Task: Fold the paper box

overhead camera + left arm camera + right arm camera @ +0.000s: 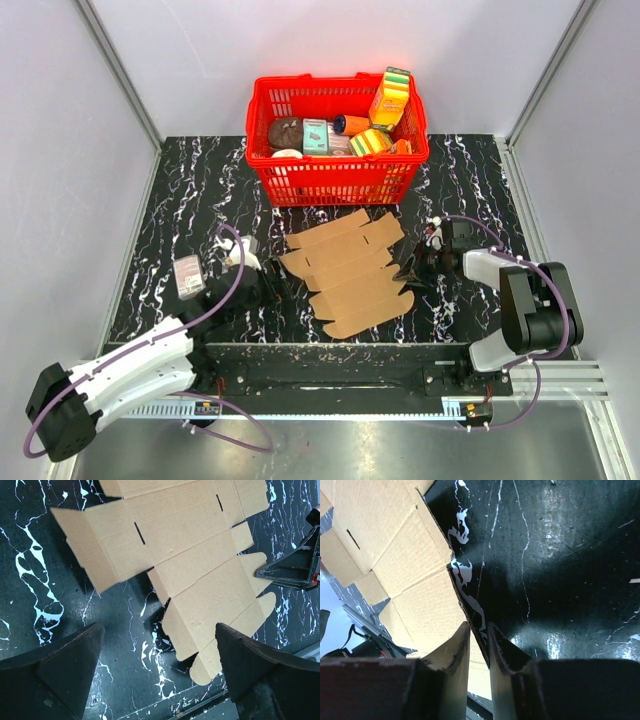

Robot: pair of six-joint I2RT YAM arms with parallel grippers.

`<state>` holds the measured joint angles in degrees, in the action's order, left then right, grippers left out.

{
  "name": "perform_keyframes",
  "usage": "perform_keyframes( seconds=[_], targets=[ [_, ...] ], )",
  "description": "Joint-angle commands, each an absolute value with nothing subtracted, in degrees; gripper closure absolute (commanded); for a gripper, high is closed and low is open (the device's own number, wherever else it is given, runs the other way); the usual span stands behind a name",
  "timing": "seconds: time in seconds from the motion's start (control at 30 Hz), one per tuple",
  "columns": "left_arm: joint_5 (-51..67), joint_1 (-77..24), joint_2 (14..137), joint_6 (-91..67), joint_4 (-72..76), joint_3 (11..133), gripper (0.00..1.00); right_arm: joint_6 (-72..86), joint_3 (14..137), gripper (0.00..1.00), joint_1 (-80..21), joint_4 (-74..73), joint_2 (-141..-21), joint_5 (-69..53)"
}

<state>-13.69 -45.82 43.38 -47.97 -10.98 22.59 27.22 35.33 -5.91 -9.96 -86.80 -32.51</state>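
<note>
The paper box lies flat and unfolded in the middle of the table, a brown die-cut sheet with flaps and slots. In the left wrist view the paper box fills the upper half. My left gripper stands wide open at the sheet's left side, and my left gripper has nothing between its fingers. My right gripper is at the sheet's right edge. In the right wrist view my right gripper has its fingers drawn close around the edge of the paper box, with a thin gap still showing.
A red plastic basket full of colourful packages stands just behind the sheet. A black rail runs along the table's near edge. Grey walls close in the left and right sides. The right gripper shows at the right of the left wrist view.
</note>
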Motion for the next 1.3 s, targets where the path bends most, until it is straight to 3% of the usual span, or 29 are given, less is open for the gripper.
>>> perform_keyframes(
  seconds=[0.0,0.23,0.57,0.77,0.9,1.27],
  targets=[
    [-13.1,-46.05,42.01,-48.34,-8.79,22.06,0.01,27.59,34.72,0.78,-6.5,-7.91,-84.38,-32.7],
    [-13.45,-46.14,39.82,-48.52,-10.63,22.23,0.01,33.92,28.84,0.95,-7.21,-6.77,-74.46,-31.47],
    [-16.43,-46.05,37.18,-49.39,-15.12,23.29,0.01,54.22,17.67,1.0,-12.73,-10.36,-41.88,-21.28],
    [-16.26,-46.14,38.84,-49.83,-15.03,23.64,0.01,62.39,15.38,1.0,-16.26,-18.54,-29.37,-12.14],
    [-16.43,-46.23,39.55,-49.92,-14.76,23.99,0.01,61.62,15.81,1.0,-16.78,-19.51,-30.23,-10.9],
    [-16.96,-46.49,40.69,-49.66,-14.33,23.82,0.01,52.38,21.36,1.0,-22.14,-14.51,-46.84,-1.07]
  ],
)
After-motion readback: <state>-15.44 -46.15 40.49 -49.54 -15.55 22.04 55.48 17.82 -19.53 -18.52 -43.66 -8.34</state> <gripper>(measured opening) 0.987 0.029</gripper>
